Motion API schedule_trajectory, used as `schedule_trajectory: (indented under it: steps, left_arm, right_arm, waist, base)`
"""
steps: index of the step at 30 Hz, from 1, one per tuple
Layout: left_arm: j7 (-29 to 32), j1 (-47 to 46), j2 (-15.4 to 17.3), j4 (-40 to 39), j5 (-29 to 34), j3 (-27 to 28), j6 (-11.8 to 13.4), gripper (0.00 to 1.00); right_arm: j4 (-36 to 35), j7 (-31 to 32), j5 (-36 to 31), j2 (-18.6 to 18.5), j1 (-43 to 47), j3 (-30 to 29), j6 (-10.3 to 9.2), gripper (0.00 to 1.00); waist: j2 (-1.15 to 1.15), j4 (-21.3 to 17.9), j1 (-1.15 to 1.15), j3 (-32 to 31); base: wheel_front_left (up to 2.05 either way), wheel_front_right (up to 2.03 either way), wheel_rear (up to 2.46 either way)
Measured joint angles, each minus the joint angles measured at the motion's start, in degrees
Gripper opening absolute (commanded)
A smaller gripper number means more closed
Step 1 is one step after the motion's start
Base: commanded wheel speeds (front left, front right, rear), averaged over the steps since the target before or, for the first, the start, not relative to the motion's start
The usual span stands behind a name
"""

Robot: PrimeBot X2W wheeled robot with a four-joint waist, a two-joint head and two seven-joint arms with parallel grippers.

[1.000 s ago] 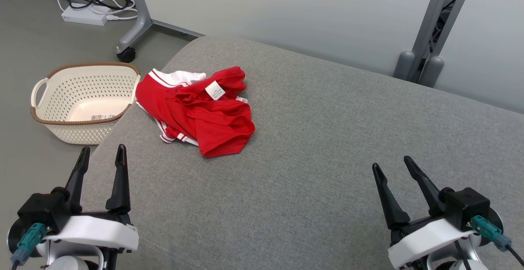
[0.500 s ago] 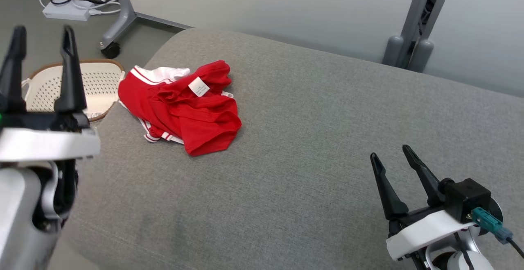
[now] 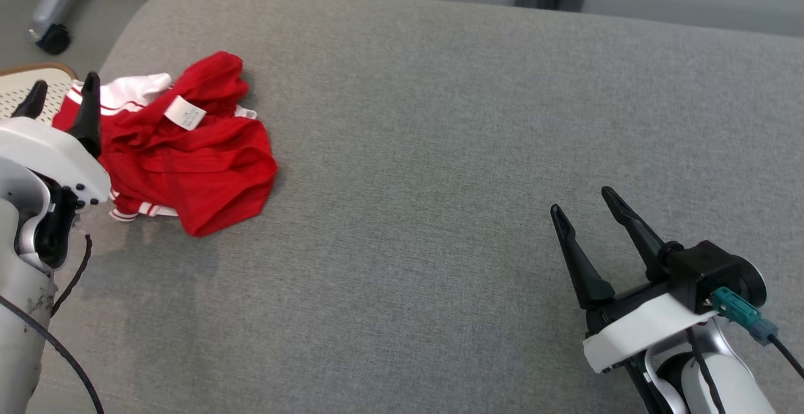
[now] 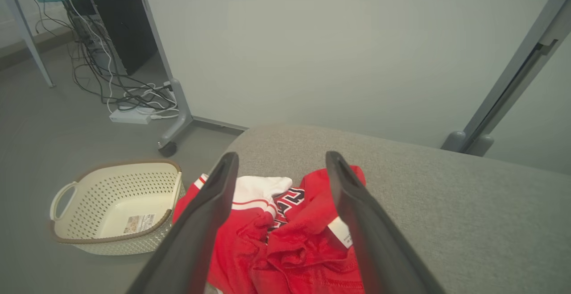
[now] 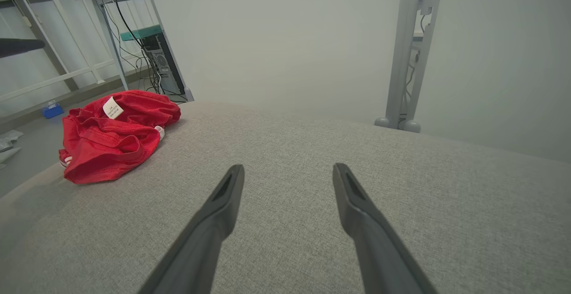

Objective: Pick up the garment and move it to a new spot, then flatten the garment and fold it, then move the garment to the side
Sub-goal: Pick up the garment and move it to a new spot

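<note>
Though near garment (image 3: 195, 169), left gripper (image 3: 63, 90) wide, empty.

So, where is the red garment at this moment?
In the head view the red garment lies crumpled at the left end of the grey cushion, beside the cream basket, near the left gripper.

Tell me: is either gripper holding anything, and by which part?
Nothing is held. The left gripper is open by the red garment; the right gripper is open over the grey cushion.
</note>
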Motion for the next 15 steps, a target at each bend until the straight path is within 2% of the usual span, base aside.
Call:
schedule_trajectory:
  steps: [5,11,12,13,14,15]
  left_arm:
    - [5.1,-2.8,-1.8,12.8,-1.9,-1.0,-3.2,1.0]
    - [7.9,-4.5,-3.7,23.0,-5.3,0.2,-5.2,1.0]
    - [7.4,-4.9,-3.9,23.9,-5.6,0.3,-5.5,0.95]
    - [6.7,-5.4,-4.0,24.5,-5.8,0.4,-5.8,0.39]
    - [5.8,-5.8,-4.1,25.0,-5.9,0.5,-6.2,0.0]
    - [5.0,-6.2,-4.2,25.5,-6.0,0.6,-6.5,0.0]
  right_arm:
    - [-1.1,0.8,0.0,-1.2,-1.4,0.7,0.0,1.0]
    - [-1.9,1.0,-0.1,-1.8,-2.8,1.0,0.0,1.0]
    - [-1.9,1.0,-0.1,-1.9,-3.1,1.0,0.0,1.0]
    - [-1.9,1.0,-0.1,-1.9,-3.2,1.0,0.0,1.0]
    - [-1.9,1.0,-0.1,-2.0,-3.2,1.0,0.0,1.0]
    - [-1.9,1.0,-0.1,-2.0,-3.2,0.9,0.0,1.0]
  waist:
    - [0.0,-2.3,0.0,4.6]
    - [0.0,-4.1,0.0,8.9]
    - [0.0,-4.3,0.0,9.4]
    - [0.0,-4.4,0.0,9.7]
    - [0.0,-4.5,0.0,10.0]
    - [0.0,-4.5,0.0,10.2]
  base:
    - [0.0,0.0,0.0]
    - [0.0,0.0,0.0]
    - [0.0,0.0,0.0]
    - [0.0,0.0,0.0]
    - [0.0,0.0,0.0]
    - [0.0,0.0,0.0]
